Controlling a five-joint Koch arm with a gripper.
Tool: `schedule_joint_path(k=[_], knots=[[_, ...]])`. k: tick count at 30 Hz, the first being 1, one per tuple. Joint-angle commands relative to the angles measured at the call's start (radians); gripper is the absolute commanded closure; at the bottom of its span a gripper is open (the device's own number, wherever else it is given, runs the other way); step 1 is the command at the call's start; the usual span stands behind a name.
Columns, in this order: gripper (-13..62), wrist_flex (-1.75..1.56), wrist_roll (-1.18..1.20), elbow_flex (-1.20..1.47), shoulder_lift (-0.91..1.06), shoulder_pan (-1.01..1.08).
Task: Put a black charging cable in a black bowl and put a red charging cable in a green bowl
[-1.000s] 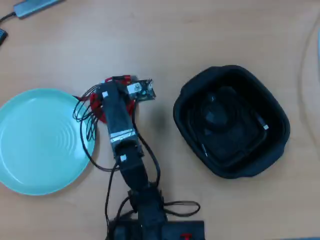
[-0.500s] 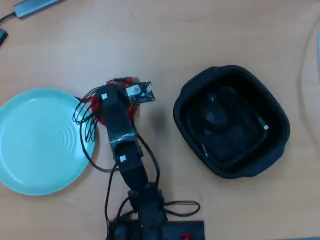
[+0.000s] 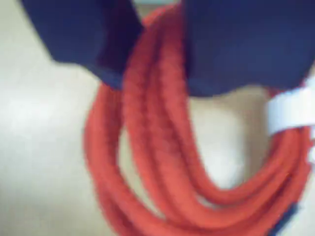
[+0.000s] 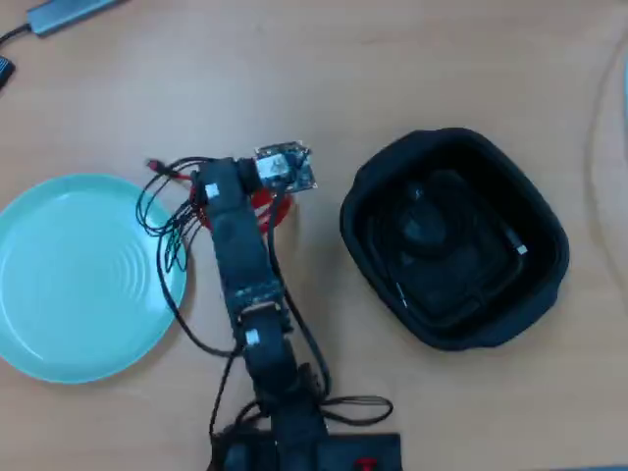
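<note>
Two dark jaws (image 3: 162,73) fill the top of the wrist view, and the red charging cable (image 3: 157,162) runs up between them: its strands pass through the narrow gap and the rest of the coil hangs below in a loop, blurred, with the pale tabletop (image 3: 39,147) behind it. The jaws stand narrow and pinch the coil's upper strands. A white tie (image 3: 290,110) wraps the coil at the right edge of that view.

From overhead, only a small patch of the red charging cable (image 4: 273,208) shows, under the head of the arm (image 4: 240,245), just right of the green bowl (image 4: 69,280). It lies outside that bowl, near its upper right rim, and I cannot tell from above whether it touches the tabletop (image 4: 343,78). The black bowl (image 4: 549,250) sits well to the right of the green bowl, with the black charging cable (image 4: 432,231) coiled inside it, its light-tipped plug near the bowl's right wall.

Compared with half a second earlier, the arm's head has turned a little, almost in place, and less of the red coil is visible beneath it; the red plug ends that showed above the head are now hidden. Both bowls and the black cable have not moved.
</note>
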Motion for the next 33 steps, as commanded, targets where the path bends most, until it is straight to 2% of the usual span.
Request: schedule_joint_path(k=[1,13,21,30,33], knots=[[55.9,0.038,0.014,-0.158,0.230,-0.003],[55.9,0.040,0.026,-0.175,0.387,-0.256],[55.9,0.029,0.028,-0.172,0.379,-0.456],[55.4,-0.091,0.080,-0.184,0.172,-0.595],[51.3,-0.135,0.104,-0.195,0.074,-0.623]])
